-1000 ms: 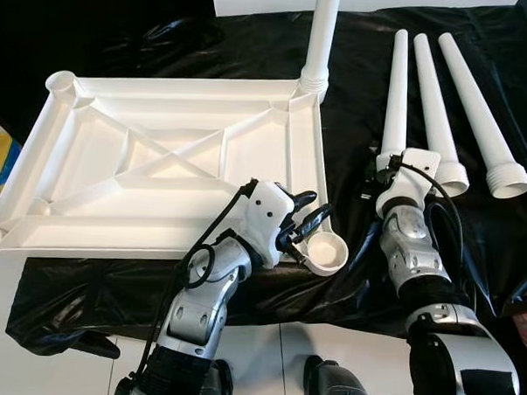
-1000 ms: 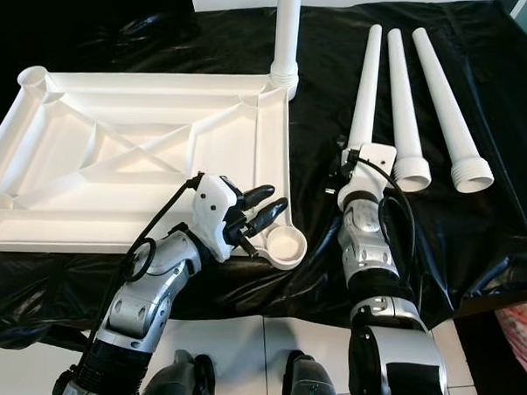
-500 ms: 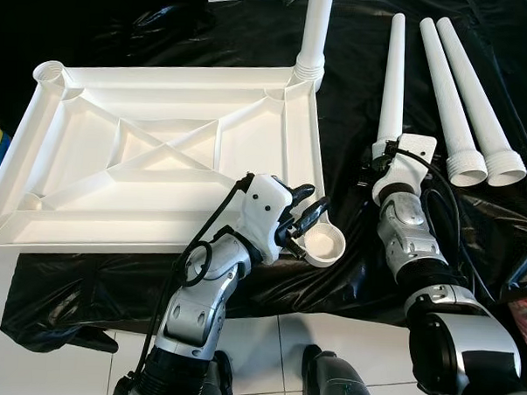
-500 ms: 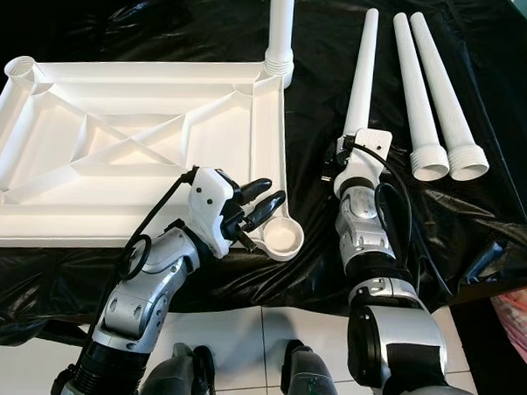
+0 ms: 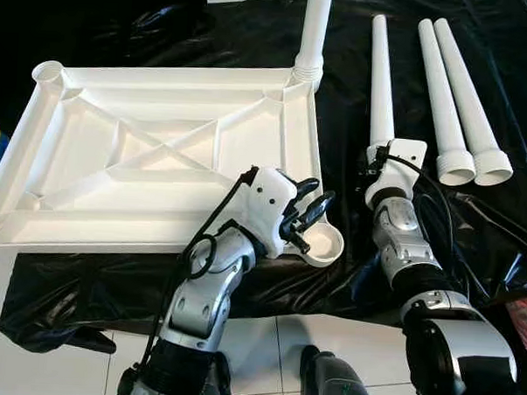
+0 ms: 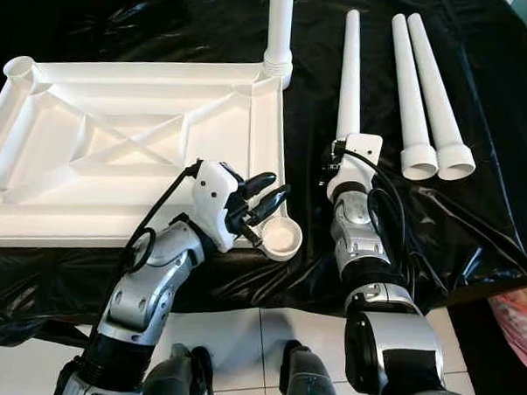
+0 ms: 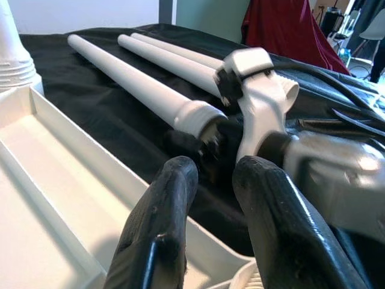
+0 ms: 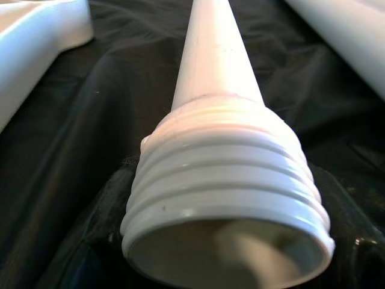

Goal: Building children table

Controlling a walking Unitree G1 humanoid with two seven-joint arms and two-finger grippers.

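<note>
You are looking at an indoor room with a white tiled floor [image 5: 266, 346], set up as a makeshift assembly spot. A desk draped in crumpled black plastic sheeting [image 5: 155, 280] carries flat-pack furniture parts: a white plastic tabletop [image 5: 161, 149] lying underside up, and loose white legs [image 5: 452, 92]. In the left wrist view, a pale wall [image 7: 90, 12], red fabric [image 7: 283, 30] and chairs [image 7: 373, 42] suggest a lived-in or office-like room.

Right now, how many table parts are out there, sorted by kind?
Tabletop, lying upside down: 1
Legs: 4, one screwed upright into the far corner, one at the right gripper, two lying loose
Total: 5 white parts on the black sheet
</note>
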